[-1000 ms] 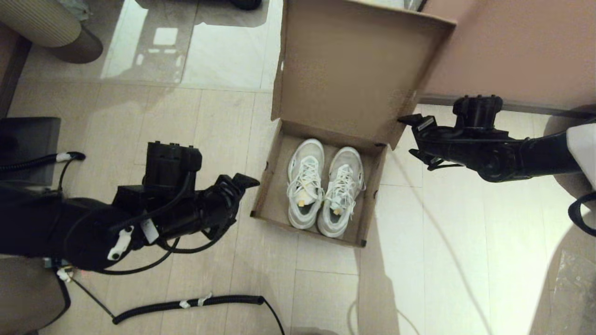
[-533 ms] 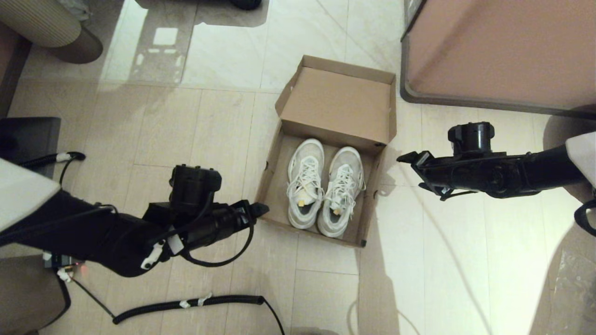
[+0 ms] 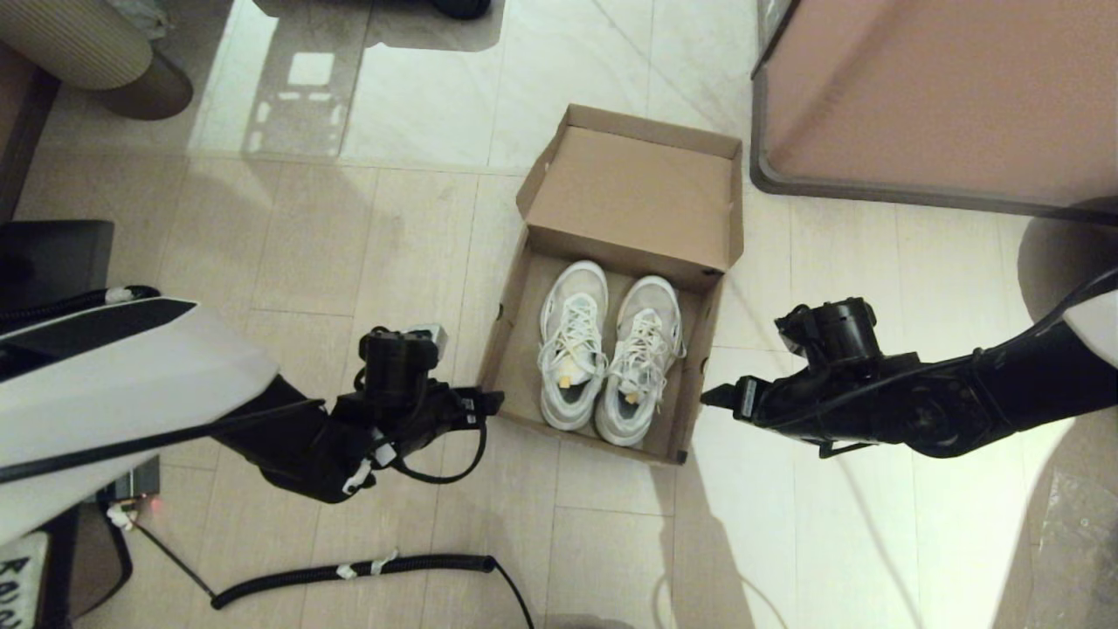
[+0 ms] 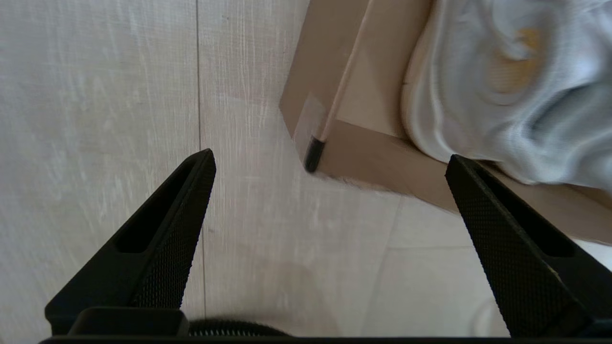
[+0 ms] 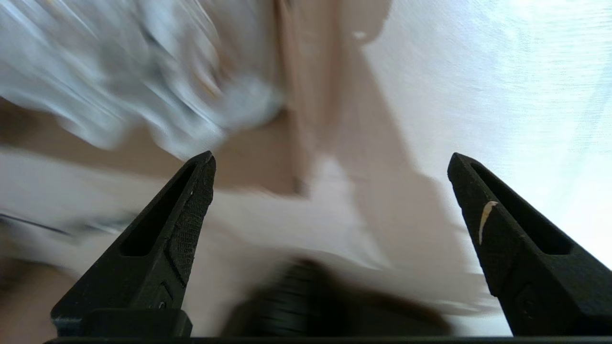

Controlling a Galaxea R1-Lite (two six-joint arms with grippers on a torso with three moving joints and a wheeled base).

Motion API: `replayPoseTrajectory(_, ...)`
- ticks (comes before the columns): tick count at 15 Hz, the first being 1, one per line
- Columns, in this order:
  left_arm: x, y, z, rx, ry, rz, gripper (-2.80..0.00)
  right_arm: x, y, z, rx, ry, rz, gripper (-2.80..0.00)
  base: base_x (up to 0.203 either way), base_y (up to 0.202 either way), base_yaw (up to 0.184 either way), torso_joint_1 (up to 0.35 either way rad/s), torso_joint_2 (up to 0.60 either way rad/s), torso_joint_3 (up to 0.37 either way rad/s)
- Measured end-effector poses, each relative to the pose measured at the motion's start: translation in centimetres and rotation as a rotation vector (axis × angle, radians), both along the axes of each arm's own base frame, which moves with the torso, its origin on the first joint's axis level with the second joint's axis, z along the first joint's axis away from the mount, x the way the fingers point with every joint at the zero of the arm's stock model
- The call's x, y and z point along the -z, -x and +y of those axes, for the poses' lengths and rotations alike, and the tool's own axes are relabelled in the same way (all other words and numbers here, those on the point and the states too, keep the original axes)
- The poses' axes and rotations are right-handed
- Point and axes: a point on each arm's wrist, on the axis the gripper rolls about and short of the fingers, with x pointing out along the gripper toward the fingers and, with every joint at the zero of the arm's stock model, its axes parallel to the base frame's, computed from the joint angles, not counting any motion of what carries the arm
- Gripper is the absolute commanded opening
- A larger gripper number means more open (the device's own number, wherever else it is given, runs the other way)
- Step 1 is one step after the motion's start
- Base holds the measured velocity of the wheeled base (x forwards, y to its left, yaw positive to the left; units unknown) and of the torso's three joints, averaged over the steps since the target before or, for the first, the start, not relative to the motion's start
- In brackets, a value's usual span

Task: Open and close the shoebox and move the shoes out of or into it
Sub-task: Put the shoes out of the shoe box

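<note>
Box (image 3: 611, 262) open, shoes (image 3: 607, 354) inside. Left gripper (image 3: 489, 404) and right gripper (image 3: 718, 397) gape wide, empty; risk shoving cardboard walls.

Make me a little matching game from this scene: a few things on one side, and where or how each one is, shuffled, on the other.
Things:
1. shoes
2. shoebox lid
3. left gripper
4. right gripper

States:
A. open, beside the box's right wall
B. side by side inside the box
C. folded back, open
D. open, at the box's near left corner

Pairs: 1-B, 2-C, 3-D, 4-A
</note>
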Motion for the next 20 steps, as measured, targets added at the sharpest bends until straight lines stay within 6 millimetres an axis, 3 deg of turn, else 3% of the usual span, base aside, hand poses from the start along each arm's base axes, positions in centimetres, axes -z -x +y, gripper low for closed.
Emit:
replayPoseTrajectory(3, 2.0, -1.6, -0.1, -0.008, -0.026, 0.018, 0.00, 2.3, -0.7, 0.5, -0.037, 0.173, -0.023, 0.00, 0.000, 0.000, 0.000, 0.000, 0.00, 0.000)
replayPoseTrajectory(7, 2.9, -4.0, -0.7, -0.029, -0.029, -0.017, 0.00, 4.9, -1.9, 0.9, -0.008, 0.218, -0.014, 0.00, 0.000, 0.000, 0.000, 0.000, 0.00, 0.000)
replayPoseTrajectory(11, 3.4, -5.2, -0.6, -0.045, -0.028, -0.027, 0.00, 6.5, -3.5, 1.6, 0.016, 0.241, -0.036, 0.00, 0.000, 0.000, 0.000, 0.000, 0.00, 0.000)
replayPoseTrajectory(15, 4.3, -5.3, -0.7, -0.044, -0.033, -0.012, 0.00, 7.1, -4.2, 2.2, 0.007, 0.239, -0.041, 0.00, 0.000, 0.000, 0.000, 0.000, 0.00, 0.000)
replayPoseTrajectory(20, 5.2, -4.6, -0.9, -0.034, -0.047, 0.021, 0.00, 5.4, -2.6, 1.7, 0.006, 0.231, -0.045, 0.00, 0.000, 0.000, 0.000, 0.000, 0.00, 0.000)
